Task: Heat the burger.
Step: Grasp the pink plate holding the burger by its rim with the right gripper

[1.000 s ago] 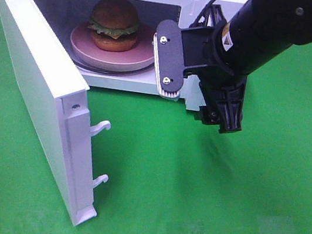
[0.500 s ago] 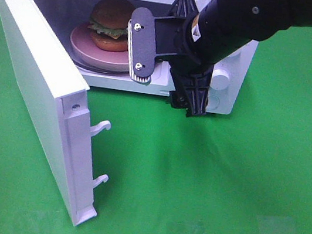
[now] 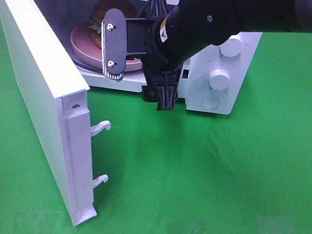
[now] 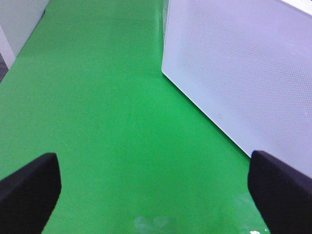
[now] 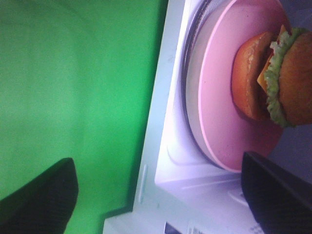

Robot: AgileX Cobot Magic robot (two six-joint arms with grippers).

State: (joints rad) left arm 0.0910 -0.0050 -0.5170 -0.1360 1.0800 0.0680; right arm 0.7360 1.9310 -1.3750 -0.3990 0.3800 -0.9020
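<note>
While the burger (image 3: pixel 109 6) sits on its plate (image 3: pixel 82 43) inside the microwave (image 3: pixel 225 57) at the table's far edge, the wide, empty right gripper (image 3: pixel 138 89) risks nudging the plate. Left wrist: the left gripper (image 4: pixel 156 195) gapes empty beside the open door (image 4: pixel 243 63). Right wrist: the plate's rim looms close.

Microwave door (image 3: pixel 37 80) wide open, right gripper (image 5: pixel 161 191) fills cavity mouth (image 3: pixel 62 16), table (image 3: pixel 223 181) free

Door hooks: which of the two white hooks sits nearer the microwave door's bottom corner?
The lower hook, just above that corner; the upper hook sits higher on the same edge.
</note>
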